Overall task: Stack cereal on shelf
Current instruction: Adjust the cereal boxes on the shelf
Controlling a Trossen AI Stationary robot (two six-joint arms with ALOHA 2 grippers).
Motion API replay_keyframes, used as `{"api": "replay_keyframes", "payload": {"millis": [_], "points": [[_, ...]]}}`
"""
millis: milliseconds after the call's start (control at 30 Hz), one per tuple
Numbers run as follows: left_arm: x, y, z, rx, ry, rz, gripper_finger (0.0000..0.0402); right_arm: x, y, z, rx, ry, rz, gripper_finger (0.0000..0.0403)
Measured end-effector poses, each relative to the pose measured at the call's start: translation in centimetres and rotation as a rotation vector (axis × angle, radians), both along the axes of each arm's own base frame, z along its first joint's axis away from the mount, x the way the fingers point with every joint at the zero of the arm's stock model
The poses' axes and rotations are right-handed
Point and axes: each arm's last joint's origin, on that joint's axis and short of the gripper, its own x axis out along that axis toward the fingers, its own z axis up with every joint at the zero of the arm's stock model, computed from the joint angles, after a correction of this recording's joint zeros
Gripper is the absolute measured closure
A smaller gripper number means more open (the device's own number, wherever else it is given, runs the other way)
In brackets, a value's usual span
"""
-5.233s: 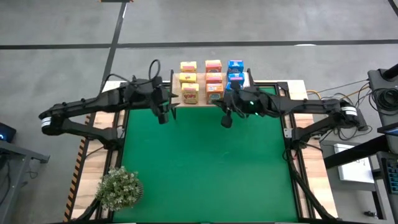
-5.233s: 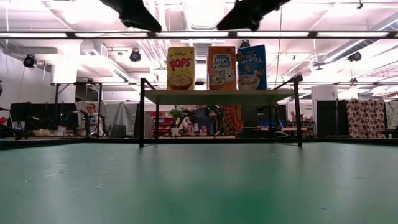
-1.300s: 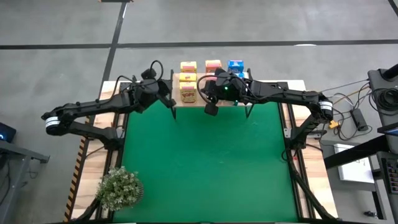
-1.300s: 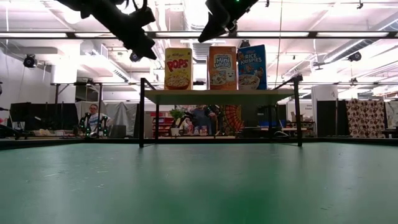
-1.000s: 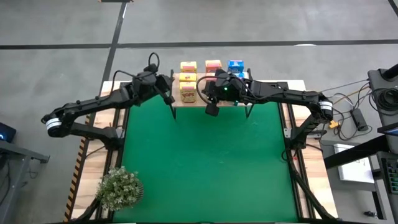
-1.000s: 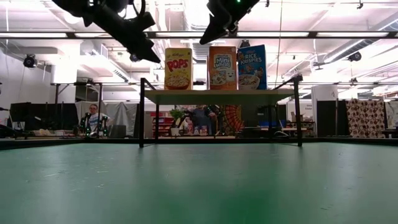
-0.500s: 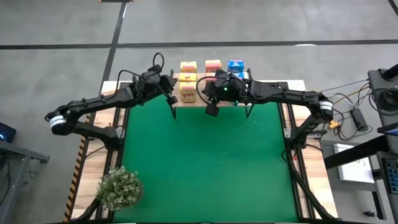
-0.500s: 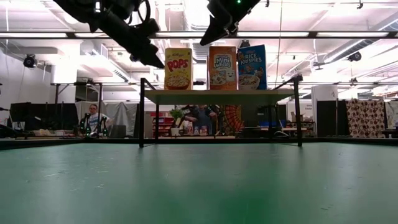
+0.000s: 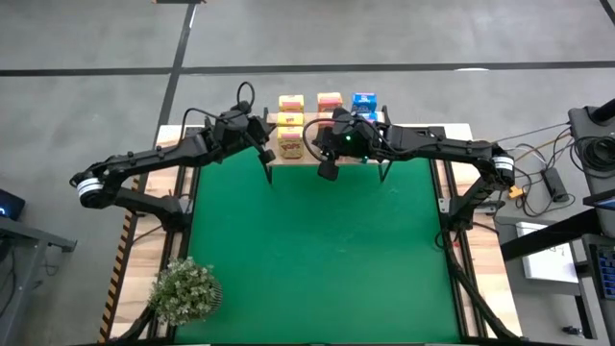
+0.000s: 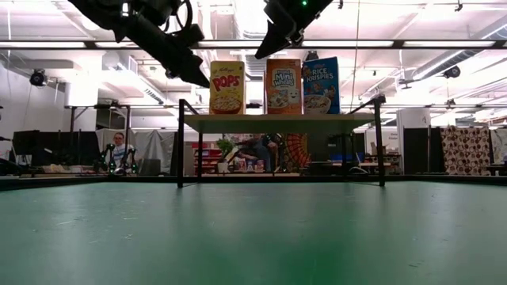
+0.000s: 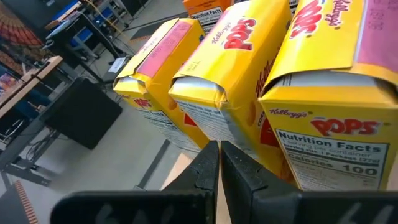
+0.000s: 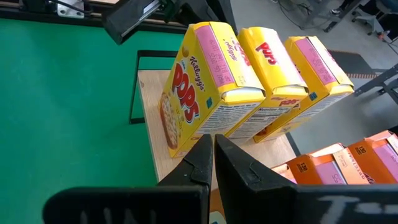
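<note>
On the light-wood shelf point(image 9: 288, 160) at the table's far edge stand light, easily dented yellow Pops boxes point(image 12: 205, 84), best pinched across their narrow sides, while the left end effector point(image 11: 219, 163) and right end effector point(image 12: 212, 154) hover beside them, both closed and empty.

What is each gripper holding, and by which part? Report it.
Nothing is held. The left gripper and the right gripper are both shut on nothing, poised beside the yellow cardboard cereal boxes on the light-wood shelf.

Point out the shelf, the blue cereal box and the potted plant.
shelf point(image 10: 277, 123): low view, front edge of the wood top.
blue cereal box point(image 10: 321, 83): low view, front face.
potted plant point(image 9: 185, 291): high view, foliage.
</note>
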Motion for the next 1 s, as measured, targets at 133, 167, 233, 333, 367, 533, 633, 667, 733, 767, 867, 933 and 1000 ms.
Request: {"api": "replay_keyframes", "payload": {"millis": [133,167,233,333,367,533,633,667,733,767,867,933,1000], "points": [[0.1,-0.1,0.0,-0.021,-0.016,-0.037,0.0401,0.0,0.0,0.0,0.0,0.0,0.0,0.0394],[0.1,-0.1,0.0,-0.024,-0.019,-0.043,0.0401,0.0,0.0,0.0,0.0,0.0,0.0,0.0394],[0.1,-0.1,0.0,-0.028,-0.022,-0.041,0.0401,0.0,0.0,0.0,0.0,0.0,0.0,0.0394],[0.1,-0.1,0.0,-0.028,-0.023,-0.04,0.0401,0.0,0.0,0.0,0.0,0.0,0.0,0.0394],[0.1,-0.1,0.0,-0.029,-0.023,-0.04,0.0402,0.0,0.0,0.0,0.0,0.0,0.0,0.0394],[-0.1,-0.1,-0.1,-0.031,-0.01,-0.003,0.0401,0.0,0.0,0.0,0.001,0.0,-0.001,0.0394],[-0.4,-0.2,0.1,-0.045,-0.016,0.022,0.0402,0.0,0.0,0.0,0.0,-0.001,0.0,0.0394],[-0.6,-0.4,0.2,-0.05,-0.023,0.023,0.0401,-0.1,0.1,0.1,-0.001,-0.002,0.002,0.0394],[-0.9,-0.8,0.5,-0.065,-0.027,0.022,0.0402,-0.2,0.4,0.3,-0.013,-0.004,0.016,0.0394],[-1.1,-1.1,0.7,-0.07,-0.032,0.019,0.0402,-0.3,0.6,0.5,-0.022,-0.008,0.028,0.0394],[-1.8,-2.4,1.5,-0.092,-0.052,-0.012,0.0402,-0.8,1.2,0.6,-0.033,-0.035,0.052,0.0394],[-2.1,-3.6,1.9,-0.11,-0.066,-0.086,0.0402,-1.4,1.5,0.2,-0.041,-0.054,0.068,0.0394],[-2.4,-5.0,2.1,-0.126,-0.087,-0.184,0.0402,-2.3,1.8,-0.3,-0.031,-0.09,0.104,0.0394]]}}
